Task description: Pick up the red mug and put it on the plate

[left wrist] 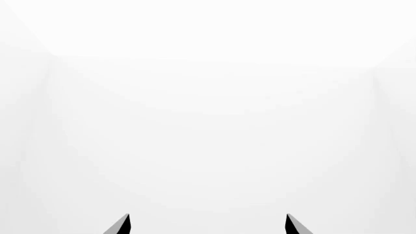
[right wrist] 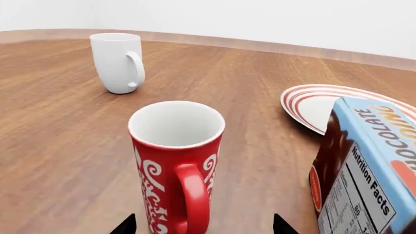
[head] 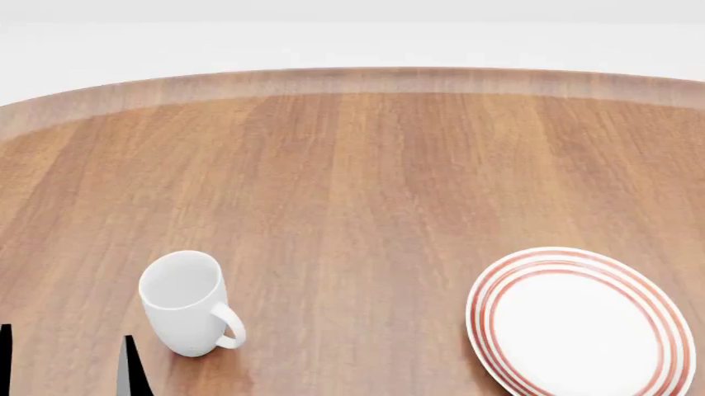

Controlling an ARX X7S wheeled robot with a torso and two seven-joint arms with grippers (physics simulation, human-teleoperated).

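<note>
The red mug (right wrist: 170, 165), with white swirls and a white inside, stands upright on the wooden table in the right wrist view, its handle turned toward the camera. My right gripper (right wrist: 204, 225) is open, with a dark tip on either side of the mug's lower part and neither touching it. Beyond it to one side lies the plate (right wrist: 305, 100), white with red rings; the head view has the plate (head: 484, 305) at the front right. My left gripper (head: 66, 363) shows at the head view's front-left corner; the left gripper (left wrist: 208, 224) is open and empty, facing a blank white space. The head view shows neither the red mug nor my right gripper.
A plain white mug (head: 182, 305) stands upright at the front left, close to my left gripper; the white mug (right wrist: 117, 61) lies beyond the red one. A blue and brown chocolate box (right wrist: 370, 165) stands close beside the red mug, in front of the plate. The round table's far edge (head: 364, 78) curves across.
</note>
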